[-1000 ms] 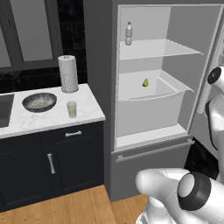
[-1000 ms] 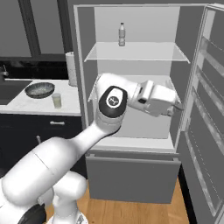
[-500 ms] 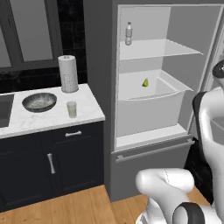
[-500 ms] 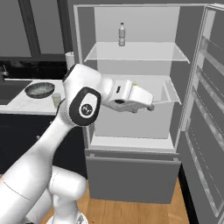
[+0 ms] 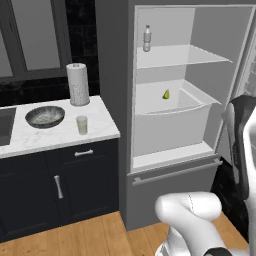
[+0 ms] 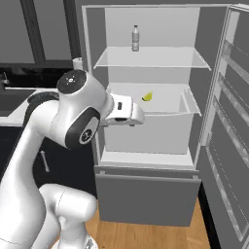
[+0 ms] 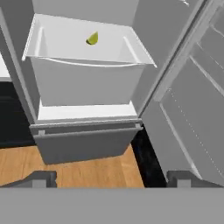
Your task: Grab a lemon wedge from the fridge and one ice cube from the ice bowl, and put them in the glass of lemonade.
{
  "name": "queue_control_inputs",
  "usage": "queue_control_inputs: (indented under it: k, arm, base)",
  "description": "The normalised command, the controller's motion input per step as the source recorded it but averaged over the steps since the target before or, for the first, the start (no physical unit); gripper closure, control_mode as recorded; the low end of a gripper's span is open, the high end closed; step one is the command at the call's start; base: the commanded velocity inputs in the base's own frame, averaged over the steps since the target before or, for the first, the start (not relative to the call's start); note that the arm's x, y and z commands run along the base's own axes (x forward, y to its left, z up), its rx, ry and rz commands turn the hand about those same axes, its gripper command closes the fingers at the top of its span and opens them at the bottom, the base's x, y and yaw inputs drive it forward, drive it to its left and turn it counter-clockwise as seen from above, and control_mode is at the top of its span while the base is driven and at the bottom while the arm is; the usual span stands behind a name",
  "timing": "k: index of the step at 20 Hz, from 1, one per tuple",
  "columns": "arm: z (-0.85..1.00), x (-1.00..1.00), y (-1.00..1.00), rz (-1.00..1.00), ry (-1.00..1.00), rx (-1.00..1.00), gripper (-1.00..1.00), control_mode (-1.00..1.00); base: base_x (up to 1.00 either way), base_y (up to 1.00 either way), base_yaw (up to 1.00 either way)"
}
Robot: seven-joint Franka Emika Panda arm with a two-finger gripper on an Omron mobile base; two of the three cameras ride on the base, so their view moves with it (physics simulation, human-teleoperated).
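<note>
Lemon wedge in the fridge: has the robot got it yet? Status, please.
Gripper open, empty, short of fridge. Lemon wedge untouched in white drawer. Path looks clear.

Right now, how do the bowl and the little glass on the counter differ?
The ice bowl is wide, shallow and dark grey with a mottled rim; the glass of lemonade is narrow, upright and clear with pale yellow liquid. The bowl sits farther left and nearer the wall, the glass nearer the front edge. Both stand on the white marble counter, apart from each other.
</note>
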Motion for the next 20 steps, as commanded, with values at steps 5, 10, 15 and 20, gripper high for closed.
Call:
queue_control_inputs:
  k: [5, 10, 15, 20]
  arm:
    - [-0.04, -0.13, 0.68, 0.47, 0.00, 0.22, -1.00, -1.00]
    - [0.00, -0.49, 0.19, 0.02, 0.00, 0.05, -1.00, -1.00]
    - [0.00, -0.64, 0.45, -0.13, 0.00, 0.02, -1.00, -1.00]
    - [0.00, -0.27, 0.32, -0.15, 0.00, 0.00, -1.00, -1.00]
  base:
    - [0.00, 0.00, 0.00]
    - [0.00, 0.00, 0.00]
    - [0.00, 0.00, 0.00]
    - [0.00, 0.00, 0.00]
